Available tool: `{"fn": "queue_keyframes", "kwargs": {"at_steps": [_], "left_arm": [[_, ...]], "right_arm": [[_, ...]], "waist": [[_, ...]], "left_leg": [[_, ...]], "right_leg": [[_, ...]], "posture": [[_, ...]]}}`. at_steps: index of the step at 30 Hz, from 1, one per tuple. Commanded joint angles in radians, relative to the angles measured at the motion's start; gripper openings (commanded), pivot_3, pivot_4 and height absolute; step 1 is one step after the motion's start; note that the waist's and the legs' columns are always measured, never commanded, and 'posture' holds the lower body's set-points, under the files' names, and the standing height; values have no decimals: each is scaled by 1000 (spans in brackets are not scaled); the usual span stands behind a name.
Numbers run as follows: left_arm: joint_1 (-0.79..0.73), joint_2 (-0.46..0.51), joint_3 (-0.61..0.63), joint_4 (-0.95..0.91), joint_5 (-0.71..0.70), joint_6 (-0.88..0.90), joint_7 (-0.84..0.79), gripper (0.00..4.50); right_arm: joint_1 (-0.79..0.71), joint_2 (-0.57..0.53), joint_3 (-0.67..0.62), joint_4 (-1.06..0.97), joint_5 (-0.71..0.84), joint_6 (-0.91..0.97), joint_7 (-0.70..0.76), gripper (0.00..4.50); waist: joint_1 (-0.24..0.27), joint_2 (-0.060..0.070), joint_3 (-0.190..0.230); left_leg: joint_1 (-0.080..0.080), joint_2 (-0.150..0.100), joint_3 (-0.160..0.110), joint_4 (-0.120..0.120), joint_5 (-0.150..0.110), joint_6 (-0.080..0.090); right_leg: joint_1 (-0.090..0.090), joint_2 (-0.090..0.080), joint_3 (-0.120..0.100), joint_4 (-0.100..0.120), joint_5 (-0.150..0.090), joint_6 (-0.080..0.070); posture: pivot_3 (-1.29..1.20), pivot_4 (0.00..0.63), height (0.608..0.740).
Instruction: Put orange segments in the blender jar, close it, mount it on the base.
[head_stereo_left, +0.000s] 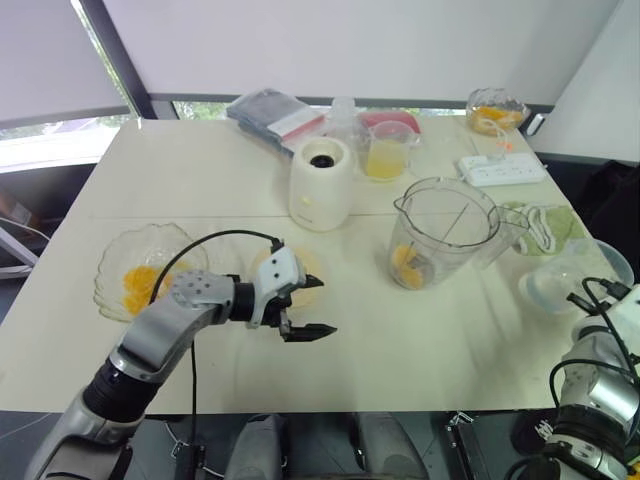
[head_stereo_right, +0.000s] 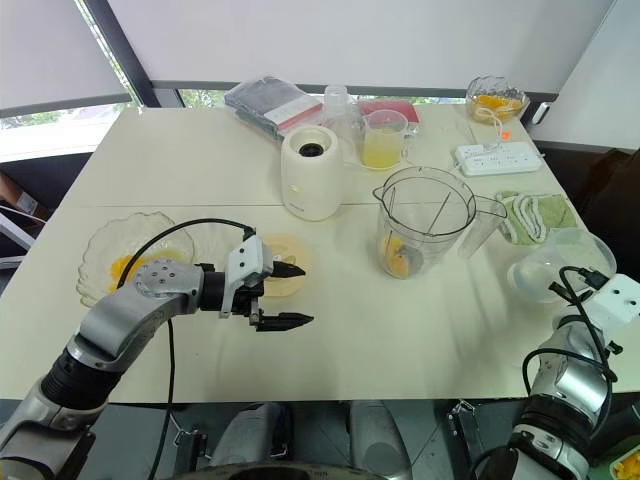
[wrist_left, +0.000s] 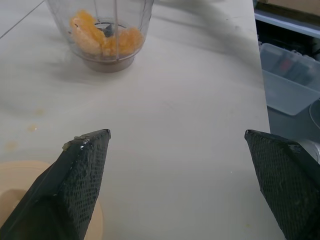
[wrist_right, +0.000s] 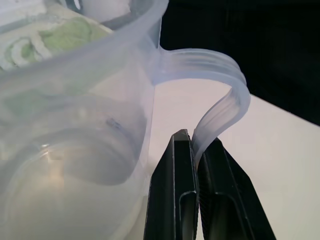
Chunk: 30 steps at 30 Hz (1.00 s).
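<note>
The clear blender jar (head_stereo_left: 445, 232) stands open on the table right of centre, with several orange segments (wrist_left: 102, 40) at its bottom. The white blender base (head_stereo_left: 322, 183) stands behind it to the left. A glass bowl (head_stereo_left: 125, 262) at the left holds more orange segments (head_stereo_left: 140, 283). My left gripper (head_stereo_left: 328, 306) hovers open and empty near the front, beside a pale yellow round lid (head_stereo_left: 300, 262) and pointing toward the jar. My right gripper (wrist_right: 197, 145) is shut on the handle (wrist_right: 220, 85) of a translucent plastic jug (head_stereo_left: 572, 278) at the right edge.
At the back stand a measuring cup of juice (head_stereo_left: 385, 155), a power strip (head_stereo_left: 502, 170), a glass bowl of orange pieces (head_stereo_left: 495, 110) and some packets (head_stereo_left: 275, 115). A green cloth (head_stereo_left: 548, 225) lies right of the jar.
</note>
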Motion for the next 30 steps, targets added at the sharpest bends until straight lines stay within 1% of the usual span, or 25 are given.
{"fn": "queue_keyframes", "kwargs": {"at_steps": [1, 9, 10, 12, 18, 19, 26, 30], "left_arm": [[-6, 6, 23, -39, -5, -19, 1, 4500], [-15, 7, 20, -34, -2, -21, -2, 4500], [-14, 8, 18, -36, -1, -22, -2, 4500], [-15, 8, 15, -35, 1, -24, -4, 4500], [-22, -1, 10, -32, 2, -25, -2, 4500], [-22, -1, 9, -32, 2, -26, -3, 4500], [-24, -2, 5, -27, 3, -30, -4, 4500], [-25, 1, 6, -25, 2, -32, -10, 4500]], "right_arm": [[6, -27, -5, -2, 8, -37, -10, 44], [35, -39, 32, 25, -1, -67, 1, 44], [38, -42, 37, 23, -1, -68, 1, 304], [42, -48, 48, 23, -7, -72, 1, 967], [49, -63, 68, 1, -15, -65, 3, 4098], [49, -65, 67, -1, -14, -62, 4, 4452], [90, -59, 58, -69, 2, -29, 4, 4452], [136, -37, 48, -170, 21, 21, -3, 4452]], "waist": [[0, 0, 0], [0, 0, 0], [0, 0, 0], [0, 0, 0], [-5, 0, 0], [-5, 0, 0], [0, 0, 0], [0, 0, 0]], "left_leg": [[0, 0, 0, 0, 0, 0], [0, 0, 0, 0, 0, 0], [0, 0, 0, 0, 0, 0], [0, 0, 0, 0, 0, 0], [0, 0, 1, 0, 0, 0], [1, 0, 1, 0, 0, 0], [0, 0, 1, 0, 0, 0], [0, 0, 1, 0, 0, 0]], "right_leg": [[0, 0, 0, 0, 0, 0], [0, 0, 0, 0, 0, 0], [0, 0, 0, -1, 0, 0], [0, 0, 0, -1, 0, 0], [0, 0, 1, -1, 0, -1], [0, 0, 1, -1, 0, -1], [0, 0, 1, -1, 0, 0], [0, 0, 1, -2, 0, 0]], "posture": [[0, 150, 740], [0, 150, 740], [0, 150, 740], [0, 150, 740], [0, 150, 740], [0, 150, 740], [0, 150, 740], [0, 150, 740]]}}
